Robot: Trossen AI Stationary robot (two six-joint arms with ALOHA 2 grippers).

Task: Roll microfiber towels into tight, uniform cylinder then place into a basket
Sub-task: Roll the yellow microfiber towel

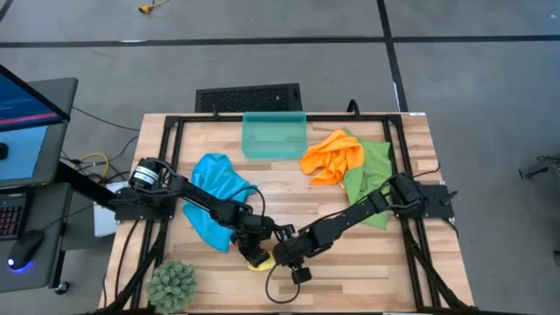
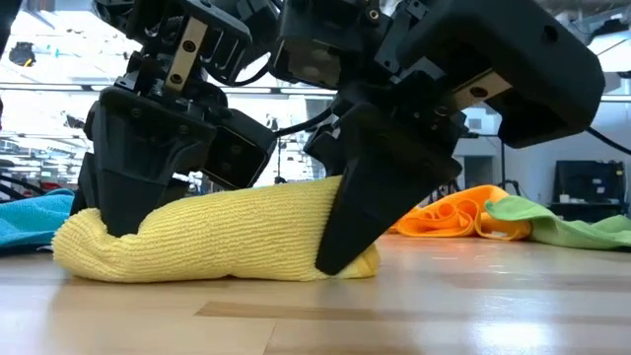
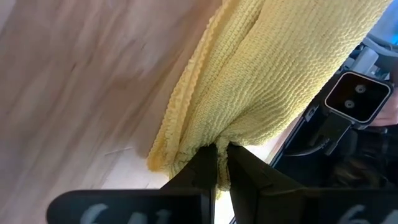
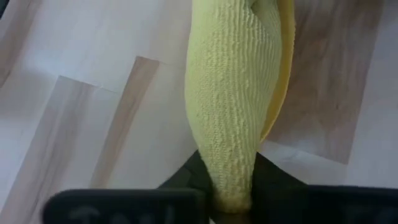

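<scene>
Front-centre table [image 1: 350, 271] blocked: both grippers clamp the yellow roll [image 2: 227, 237], left gripper [image 1: 254, 251] at 1 end, right gripper [image 1: 282, 254] at the other; blue towel [image 1: 217, 197] crowds the left; orange towel [image 1: 332, 156] and green towel [image 1: 367, 171] crowd the right; bare wood between them leads to the basket [image 1: 274, 136]; plant [image 1: 172, 284] at front-left corner.

Rolled towel [image 1: 256, 260] lies at the table's [image 1: 367, 271] front edge, basket [image 1: 274, 136] at the back, bare wood [image 1: 216, 197] between, plant [image 1: 171, 284] front-left.
</scene>
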